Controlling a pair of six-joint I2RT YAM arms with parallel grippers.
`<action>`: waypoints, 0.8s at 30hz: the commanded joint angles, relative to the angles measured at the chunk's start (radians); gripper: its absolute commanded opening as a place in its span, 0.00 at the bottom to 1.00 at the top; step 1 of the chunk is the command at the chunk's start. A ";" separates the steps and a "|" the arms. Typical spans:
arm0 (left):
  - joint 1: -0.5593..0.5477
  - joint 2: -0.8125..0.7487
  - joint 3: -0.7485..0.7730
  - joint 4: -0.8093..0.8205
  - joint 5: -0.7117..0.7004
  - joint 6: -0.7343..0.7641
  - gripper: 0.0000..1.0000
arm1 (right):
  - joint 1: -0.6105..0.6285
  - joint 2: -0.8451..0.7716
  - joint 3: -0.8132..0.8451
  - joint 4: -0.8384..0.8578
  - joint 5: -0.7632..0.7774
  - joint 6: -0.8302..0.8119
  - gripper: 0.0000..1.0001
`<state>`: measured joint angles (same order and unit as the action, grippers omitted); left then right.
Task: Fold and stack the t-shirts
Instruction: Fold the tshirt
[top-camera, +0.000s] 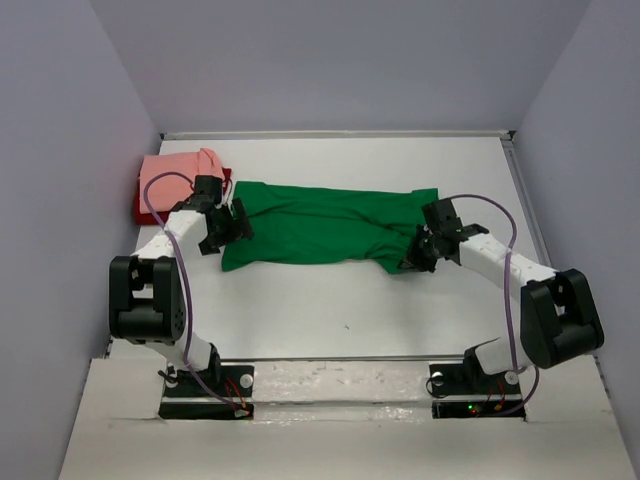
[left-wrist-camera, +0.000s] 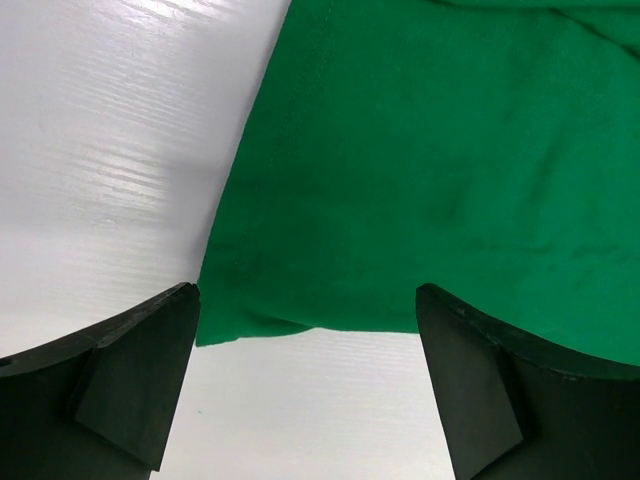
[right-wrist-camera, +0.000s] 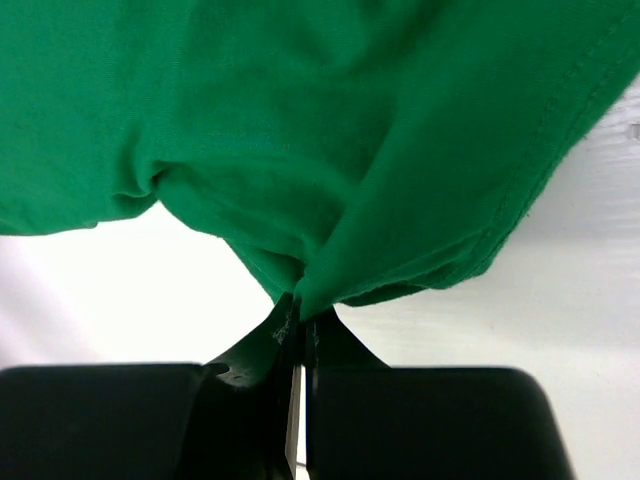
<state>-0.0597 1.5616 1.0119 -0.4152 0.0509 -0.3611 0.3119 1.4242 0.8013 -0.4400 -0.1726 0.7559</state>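
The bright green t-shirt (top-camera: 325, 226) lies folded into a long band across the table's middle. My left gripper (top-camera: 224, 234) is open at the shirt's left end; in the left wrist view the green cloth's (left-wrist-camera: 440, 160) near corner lies between and just beyond the wide-apart fingers (left-wrist-camera: 130, 380). My right gripper (top-camera: 412, 262) is shut on the shirt's near right corner (right-wrist-camera: 400, 200), pinching a bunch of cloth at its fingertips (right-wrist-camera: 300, 315). The salmon pink t-shirt (top-camera: 175, 178) lies folded on the dark red t-shirt (top-camera: 140, 208) at the far left.
The white table (top-camera: 330, 310) is walled by grey panels at left, right and back. The pink and red stack sits just behind my left arm.
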 joint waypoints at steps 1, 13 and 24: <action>-0.005 -0.081 0.011 -0.030 -0.022 0.010 0.99 | 0.022 -0.037 0.127 -0.126 0.077 -0.015 0.00; -0.031 -0.123 0.039 -0.068 -0.039 0.002 0.99 | 0.058 -0.200 0.296 -0.347 0.136 0.002 0.00; -0.057 -0.092 0.070 -0.083 -0.040 0.016 0.99 | 0.087 -0.329 0.248 -0.450 0.093 0.046 0.08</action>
<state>-0.1059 1.4620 1.0325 -0.4770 0.0170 -0.3569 0.3828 1.1648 1.0462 -0.8383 -0.0639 0.7689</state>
